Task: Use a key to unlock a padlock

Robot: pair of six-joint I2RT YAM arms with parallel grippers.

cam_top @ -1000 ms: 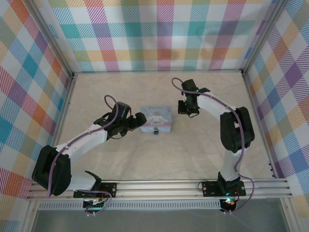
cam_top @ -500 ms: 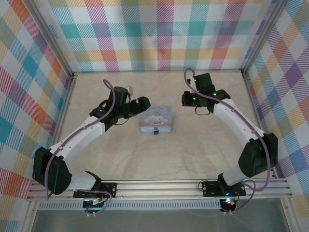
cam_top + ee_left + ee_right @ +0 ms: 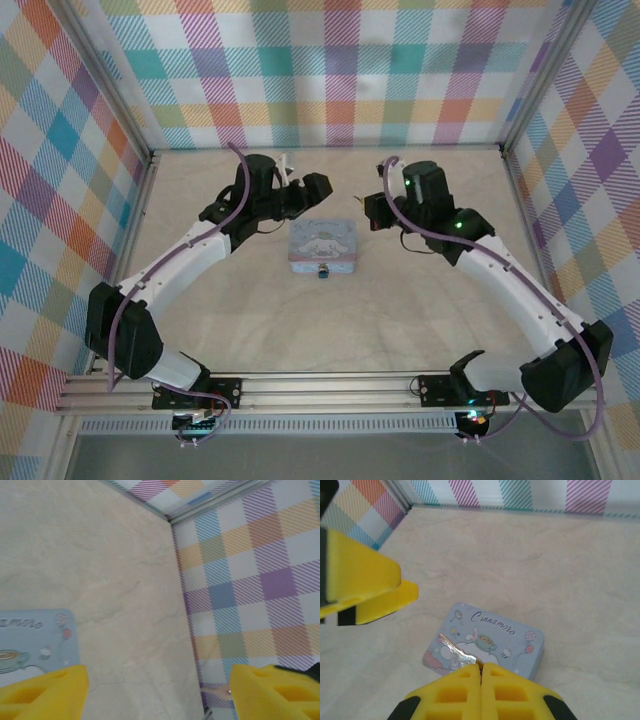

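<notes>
While the right pincer (image 3: 481, 668) was clenched, its yellow fingers pressed flat together, a small silver key (image 3: 454, 651) stuck out from between their tips, and in that wrist view it pointed over the lid of the pale blue tin (image 3: 492, 632) lying below; whether the key touched the lid I could not tell. Seen from above, this pincer hung over the counter (image 3: 250, 320) near the tin's far right corner, apart from it. The left pincer (image 3: 305, 190) hung beyond the tin's far left corner, likewise clear of it. Its own wrist camera showed its two yellow fingers (image 3: 42, 690) spread wide, with nothing between them except bare counter, the plaid wall (image 3: 240, 580) and the tip of the right pincer's key, so it was released and empty. A corner of the tin lay low on the left in that view, beside the left-hand finger. The tin rested flat, lid up, bearing a white cartoon character and a word in script, about midway between the two arms. The padlock (image 3: 324, 271), a tiny dark bluish thing, sat at the middle of the tin's near edge, against its front wall; whether it was fastened to the tin or merely touching it I could not tell.
</notes>
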